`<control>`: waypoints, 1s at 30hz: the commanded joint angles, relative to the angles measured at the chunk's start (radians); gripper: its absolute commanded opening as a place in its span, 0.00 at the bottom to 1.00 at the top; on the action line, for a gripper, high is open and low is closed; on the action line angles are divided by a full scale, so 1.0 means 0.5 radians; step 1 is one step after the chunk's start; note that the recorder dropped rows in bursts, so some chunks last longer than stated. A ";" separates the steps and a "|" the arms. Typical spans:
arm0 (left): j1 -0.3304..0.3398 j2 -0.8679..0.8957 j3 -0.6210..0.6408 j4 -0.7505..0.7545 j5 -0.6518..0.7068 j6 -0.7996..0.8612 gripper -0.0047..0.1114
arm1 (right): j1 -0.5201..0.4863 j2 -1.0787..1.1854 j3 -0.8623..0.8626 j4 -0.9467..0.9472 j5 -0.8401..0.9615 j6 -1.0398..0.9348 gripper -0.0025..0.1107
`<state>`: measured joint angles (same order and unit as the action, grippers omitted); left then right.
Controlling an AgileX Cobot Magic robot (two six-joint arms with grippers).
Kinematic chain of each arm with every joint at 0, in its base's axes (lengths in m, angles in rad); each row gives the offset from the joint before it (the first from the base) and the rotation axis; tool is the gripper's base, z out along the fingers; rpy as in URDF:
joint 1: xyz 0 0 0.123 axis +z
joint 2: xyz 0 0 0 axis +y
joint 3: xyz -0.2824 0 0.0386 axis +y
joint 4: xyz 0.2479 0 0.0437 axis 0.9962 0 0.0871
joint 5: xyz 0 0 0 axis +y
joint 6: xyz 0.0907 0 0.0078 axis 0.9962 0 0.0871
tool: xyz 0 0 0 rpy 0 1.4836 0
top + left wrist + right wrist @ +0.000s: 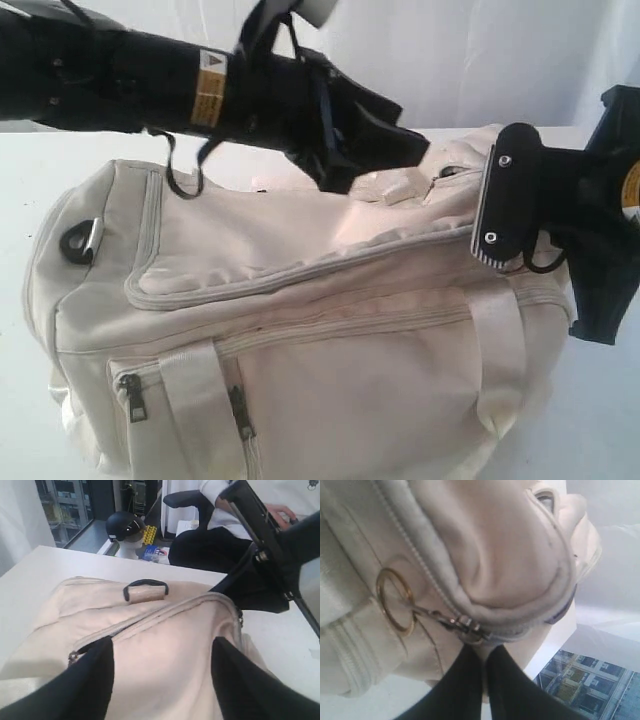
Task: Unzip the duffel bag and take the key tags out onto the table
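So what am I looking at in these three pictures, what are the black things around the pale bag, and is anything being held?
This is a two-armed robot. One camera watches from outside; two more sit on the wrists, looking along each claw. A large cream fabric duffel bag lies on the plain white table. The black left gripper hangs open over the bag's top, holding nothing. The black right gripper is pinched shut at the end of the bag's main zipper, right by the metal slider with a gold ring pull; whether it grips slider or fabric is unclear. The zipper looks closed, and no key tags show.
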<state>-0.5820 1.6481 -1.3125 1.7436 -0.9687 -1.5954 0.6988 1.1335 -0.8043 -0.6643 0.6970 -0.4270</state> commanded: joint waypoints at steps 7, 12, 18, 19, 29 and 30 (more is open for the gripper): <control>0.862 -0.266 0.143 0.002 -0.433 -0.785 0.53 | -0.004 -0.054 -0.001 -0.082 -0.191 0.218 0.02; 1.352 -0.286 0.226 0.002 -0.505 -0.971 0.53 | -0.004 -0.054 -0.001 -0.077 -0.249 0.247 0.02; 1.708 -0.282 0.352 0.002 -0.505 -0.958 0.53 | -0.004 -0.054 -0.001 -0.077 -0.269 0.247 0.02; 1.730 -0.282 0.380 0.002 -0.505 -0.958 0.53 | -0.004 -0.054 -0.001 -0.077 -0.281 0.247 0.02; 1.750 -0.293 0.768 0.002 -0.505 -0.840 0.53 | -0.004 -0.054 -0.001 -0.077 -0.311 0.460 0.02; 1.750 -0.302 0.798 0.002 -0.505 -0.868 0.53 | -0.004 -0.054 -0.001 -0.077 -0.311 0.460 0.02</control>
<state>0.2894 1.5181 -0.9458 1.7471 -1.2127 -2.0090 0.6988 1.1210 -0.7968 -0.6643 0.6146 -0.2211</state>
